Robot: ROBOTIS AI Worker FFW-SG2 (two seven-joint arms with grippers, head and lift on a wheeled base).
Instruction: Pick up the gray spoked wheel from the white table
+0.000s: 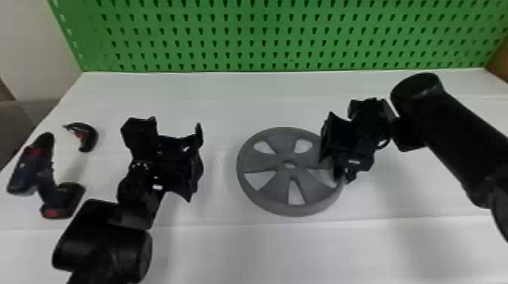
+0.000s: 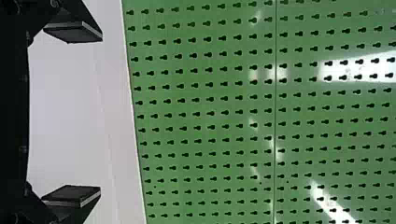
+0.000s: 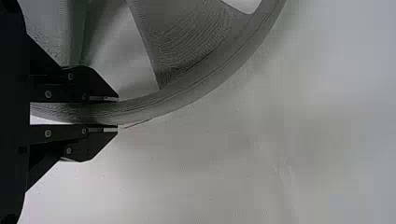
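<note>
In the head view, reaching the wheel looks done and lifting it looks left to do; whether the gray spoked wheel (image 1: 264, 162) has cleared the white counter (image 1: 226, 245) I cannot tell. It lies level, its edge at the right claw (image 1: 332, 162), the rest spreading from there toward the left claw (image 1: 194, 164), which is apart from it.

In the left wrist view, that claw is released, fingers wide apart with nothing between them, a green pegboard (image 2: 210, 116) ahead.

In the right wrist view, the grasp seems made: the claw is clenched on the rim (image 3: 219, 70), one finger either side, the spokes beyond the inner finger.
</note>
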